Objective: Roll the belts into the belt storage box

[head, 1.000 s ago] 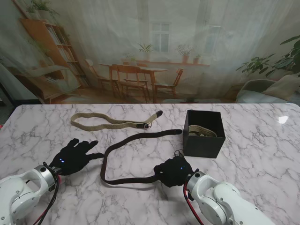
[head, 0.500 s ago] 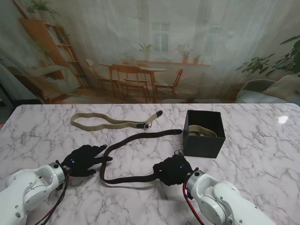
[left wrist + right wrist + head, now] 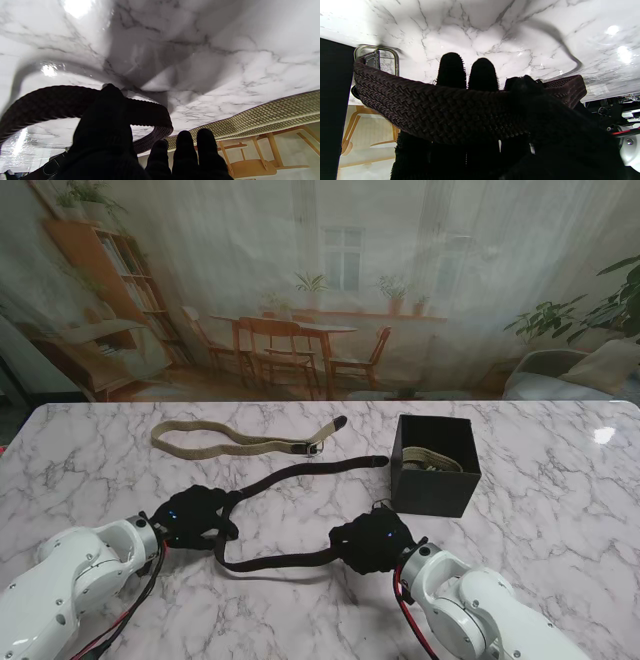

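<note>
change: over the last second my left hand (image 3: 193, 517) has come down and to the right and reached the bend of the dark belt (image 3: 290, 472); before, it lay spread and apart from it.
meaning: i judge both ends of the slack are now covered, so rolling can begin; nothing of this belt is coiled yet.
left hand: fingers partly curled, thumb (image 3: 110, 100) lying over the strap in the wrist view; i cannot tell if it truly grips or only rests there.
right hand (image 3: 372, 542): clenched on the dark belt near its buckle (image 3: 376, 60), strap draped across the fingers (image 3: 451, 67).
dark belt: runs from my right hand out to the loop, then back toward the box (image 3: 433, 478).
box: right of centre, a tan coil already inside.
tan belt (image 3: 240, 442): flat near the far edge, untouched.
</note>
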Motion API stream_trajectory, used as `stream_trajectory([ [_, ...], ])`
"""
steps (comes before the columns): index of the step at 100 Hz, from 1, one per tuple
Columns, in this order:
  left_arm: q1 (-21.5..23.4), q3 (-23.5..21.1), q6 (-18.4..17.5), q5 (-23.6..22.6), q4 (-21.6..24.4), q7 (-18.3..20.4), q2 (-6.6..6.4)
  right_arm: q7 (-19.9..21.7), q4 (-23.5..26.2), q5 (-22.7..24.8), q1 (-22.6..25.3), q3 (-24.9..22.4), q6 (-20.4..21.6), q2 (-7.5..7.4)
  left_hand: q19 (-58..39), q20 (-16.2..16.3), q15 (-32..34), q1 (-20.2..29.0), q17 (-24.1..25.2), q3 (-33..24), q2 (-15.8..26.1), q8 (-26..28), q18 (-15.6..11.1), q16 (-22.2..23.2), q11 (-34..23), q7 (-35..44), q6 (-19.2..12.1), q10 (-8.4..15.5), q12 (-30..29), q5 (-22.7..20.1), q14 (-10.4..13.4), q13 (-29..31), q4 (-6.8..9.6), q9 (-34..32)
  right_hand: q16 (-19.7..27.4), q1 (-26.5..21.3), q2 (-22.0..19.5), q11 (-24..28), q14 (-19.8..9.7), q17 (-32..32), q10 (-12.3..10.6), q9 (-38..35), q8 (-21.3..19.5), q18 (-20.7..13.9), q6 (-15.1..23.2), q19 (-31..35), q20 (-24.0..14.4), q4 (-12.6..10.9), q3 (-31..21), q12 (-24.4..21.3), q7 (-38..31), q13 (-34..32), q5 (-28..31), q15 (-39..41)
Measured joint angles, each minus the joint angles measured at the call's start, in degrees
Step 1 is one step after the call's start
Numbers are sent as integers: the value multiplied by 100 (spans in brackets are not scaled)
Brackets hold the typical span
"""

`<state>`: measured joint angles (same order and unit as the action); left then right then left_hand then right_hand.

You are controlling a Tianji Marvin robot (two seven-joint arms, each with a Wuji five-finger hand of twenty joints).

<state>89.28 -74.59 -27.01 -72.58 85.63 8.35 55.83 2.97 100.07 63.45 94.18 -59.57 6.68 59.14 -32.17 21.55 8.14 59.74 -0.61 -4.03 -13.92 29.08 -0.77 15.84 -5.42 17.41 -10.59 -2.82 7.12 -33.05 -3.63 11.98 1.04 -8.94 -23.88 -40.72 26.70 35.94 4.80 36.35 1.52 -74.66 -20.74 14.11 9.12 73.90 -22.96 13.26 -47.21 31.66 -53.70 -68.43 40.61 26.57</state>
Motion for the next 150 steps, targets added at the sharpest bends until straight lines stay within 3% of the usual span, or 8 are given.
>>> stream_trajectory([
  [16, -135, 131, 185, -259, -152, -346, -2, -40, 99, 53, 147, -137, 59, 2, -131, 255, 137, 154, -5, 169, -5, 329, 0, 226, -480, 1345, 24, 104, 349, -424, 4, 89, 0, -418, -7, 0, -1, 0, 0, 0, 0, 0, 0, 0, 0, 0, -1, 0, 0, 40, 0, 0, 0, 0],
  [26, -75, 30, 237, -365, -168, -413, 4, -43, 172, 106, 246, -229, 107, 2, -194, 263, 232, 218, -8, 176, 71, 625, 3, 430, -580, 1747, 303, 105, 579, -437, 19, 189, -1, -563, -8, 0, -1, 0, 0, 0, 0, 0, -1, 0, 0, 0, -3, 0, 0, 43, 0, 0, 0, 0],
  [37, 256, -411, 212, -754, -69, -711, 47, -40, 257, 183, 371, -365, 165, 4, -197, 318, 317, 224, -9, 178, 242, 1030, 11, 689, -685, 1958, 433, 99, 862, -439, 5, 247, -18, -699, -8, 1, -4, 0, 0, 0, -1, 0, -1, -1, 0, 0, -3, 9, 10, 44, 67, 0, 0, 0],
  [47, 761, -950, 166, -1179, 332, -1070, 65, -37, 333, 227, 474, -463, 190, 7, -199, 319, 336, 224, -9, 180, 242, 1145, 14, 757, -684, 1977, 433, 99, 894, -439, 8, 248, -55, -704, -42, 2, -9, 0, 0, 0, -2, 0, -2, -1, 0, 0, -5, 13, 12, 45, 118, 0, 0, 0],
  [72, 1538, -1749, 116, -1572, 986, -1727, 50, -43, 484, 387, 687, -708, 296, 11, -199, 319, 337, 224, -9, 248, 242, 1163, 33, 774, -681, 1989, 437, 93, 953, -439, -25, 249, -114, -842, -63, 6, -14, -23, -1, 0, -2, 0, -5, -1, 0, 0, -5, 15, 14, 45, 145, 0, -9, 0],
  [103, 1632, -1728, 514, -1570, 815, -1782, 7, 13, 583, 806, 945, -1039, 266, 12, -199, 320, 405, 224, -8, 267, 243, 1213, 70, 868, -675, 1972, 437, 91, 986, -439, -26, 381, -115, -981, -63, 30, -66, -88, -1, -113, -10, 0, 48, -1, 0, -105, -5, 17, 198, 33, 228, 14, -15, 0],
  [132, 1557, -1555, 741, -1551, 498, -1666, -10, 269, 565, 1269, 1081, -1243, 110, -56, -199, 327, 405, 224, -8, 267, 238, 1230, 71, 868, -673, 1966, 544, 91, 1025, -506, -57, 451, -115, -1053, -63, 887, 319, -188, -4, -283, -132, 79, 57, 0, 23, -214, -10, 6, 208, -15, 135, 22, 5, 0],
  [150, 1463, -1479, 783, -1557, 414, -1492, -17, 329, 439, 1320, 1072, -1245, -26, -72, -199, 330, 406, 224, -8, 267, 238, 1245, 71, 891, -673, 1966, 607, 89, 1033, -507, -58, 455, -116, -1122, -63, 887, 374, -332, -29, -428, -167, 366, 57, 7, 26, -292, -10, 5, 239, -28, 135, 244, 13, -20],
])
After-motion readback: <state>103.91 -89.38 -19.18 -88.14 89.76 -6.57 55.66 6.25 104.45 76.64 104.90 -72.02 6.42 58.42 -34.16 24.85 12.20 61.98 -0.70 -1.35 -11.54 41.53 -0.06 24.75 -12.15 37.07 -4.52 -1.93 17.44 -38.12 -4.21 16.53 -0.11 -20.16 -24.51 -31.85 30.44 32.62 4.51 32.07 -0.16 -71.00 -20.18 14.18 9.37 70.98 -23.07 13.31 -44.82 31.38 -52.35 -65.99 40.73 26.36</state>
